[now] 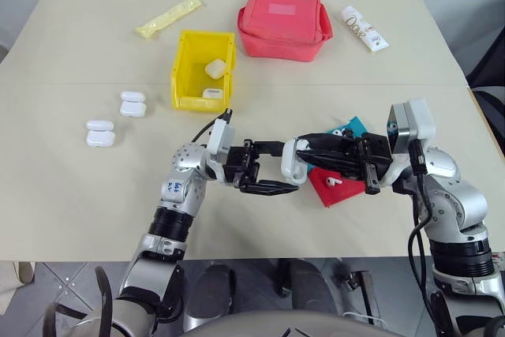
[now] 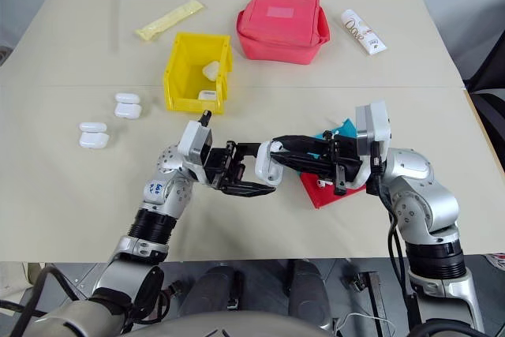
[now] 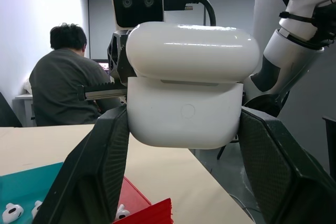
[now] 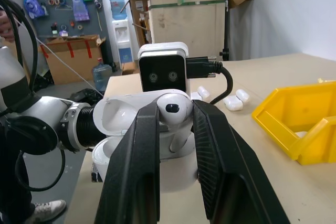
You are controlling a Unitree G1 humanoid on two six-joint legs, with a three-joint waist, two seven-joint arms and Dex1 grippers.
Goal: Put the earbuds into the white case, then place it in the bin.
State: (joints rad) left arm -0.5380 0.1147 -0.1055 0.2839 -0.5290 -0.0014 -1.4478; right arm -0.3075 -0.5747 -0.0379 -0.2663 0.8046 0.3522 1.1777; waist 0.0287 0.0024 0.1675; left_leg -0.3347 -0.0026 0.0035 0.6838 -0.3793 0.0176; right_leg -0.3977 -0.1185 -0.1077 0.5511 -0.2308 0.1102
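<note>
Loading step, mid-air above near counter [image 1: 71,195]: white case [image 3: 189,98], lid up, clamped in left end effector [image 1: 264,175]; earbud [image 4: 171,109] pinched in right end effector [image 1: 304,151] at case mouth; next likely seating, lid closing, transfer to far yellow bin [image 1: 189,65].

Beige counter [image 1: 71,195] carries: yellow bin [image 1: 189,69], red pouch [image 1: 282,23], yellow packet [image 1: 167,17], white tube [image 1: 364,28], two spare white cases [image 1: 132,103] at its left, teal tray [image 1: 353,126] and red tray [image 1: 335,187] side by side.
</note>
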